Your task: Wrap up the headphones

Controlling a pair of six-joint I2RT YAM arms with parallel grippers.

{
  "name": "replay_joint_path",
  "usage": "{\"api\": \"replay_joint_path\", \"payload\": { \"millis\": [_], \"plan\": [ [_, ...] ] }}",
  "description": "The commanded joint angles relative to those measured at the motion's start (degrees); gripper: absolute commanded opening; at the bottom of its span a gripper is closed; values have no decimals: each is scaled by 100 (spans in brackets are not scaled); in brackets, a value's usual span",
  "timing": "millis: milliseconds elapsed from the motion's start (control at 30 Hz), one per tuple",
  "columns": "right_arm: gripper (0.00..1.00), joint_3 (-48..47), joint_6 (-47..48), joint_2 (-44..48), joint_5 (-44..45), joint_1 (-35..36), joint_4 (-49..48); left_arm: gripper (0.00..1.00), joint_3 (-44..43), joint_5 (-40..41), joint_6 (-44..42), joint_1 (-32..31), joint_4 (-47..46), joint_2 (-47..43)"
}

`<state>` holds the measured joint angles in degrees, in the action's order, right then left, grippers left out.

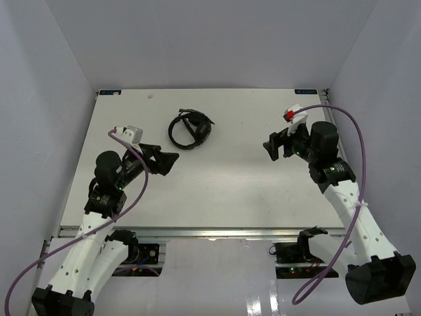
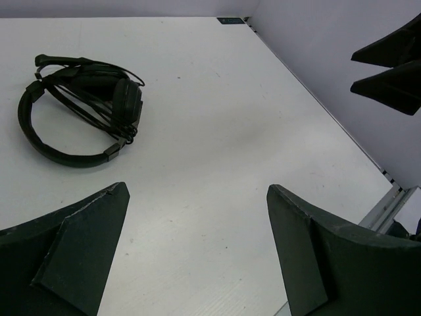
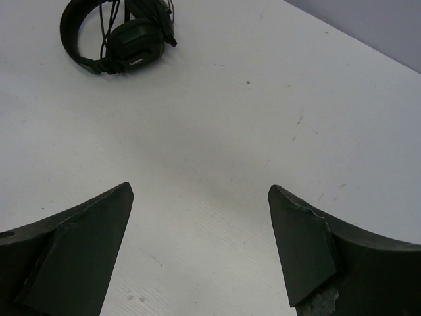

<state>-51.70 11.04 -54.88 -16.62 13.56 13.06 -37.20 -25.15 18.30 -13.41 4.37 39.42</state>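
The black headphones (image 1: 189, 129) lie on the white table at the back centre, with the thin cord bundled over the earcups. They also show in the left wrist view (image 2: 79, 105) at upper left and in the right wrist view (image 3: 122, 36) at the top left. My left gripper (image 1: 170, 162) is open and empty, a little in front and left of the headphones. My right gripper (image 1: 270, 146) is open and empty, well to their right. In each wrist view, only bare table lies between the left fingertips (image 2: 197, 191) and the right ones (image 3: 200, 191).
The white table (image 1: 217, 191) is walled by grey panels at left, back and right. Its front edge has a metal rail (image 1: 197, 232). Purple cables (image 1: 355, 131) loop off both arms. My right gripper's fingertips (image 2: 391, 66) show at the left wrist view's upper right.
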Motion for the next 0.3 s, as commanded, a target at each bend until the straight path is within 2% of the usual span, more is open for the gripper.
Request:
{"api": "replay_joint_path", "payload": {
  "millis": [0, 267],
  "plan": [
    [90, 229, -350, 430, 789, -11, -192, 98, 184, -221, 59, -4, 242, -335],
    [90, 380, -601, 683, 1194, -11, -230, 98, 161, -192, 121, 0, 262, -453]
  ]
}}
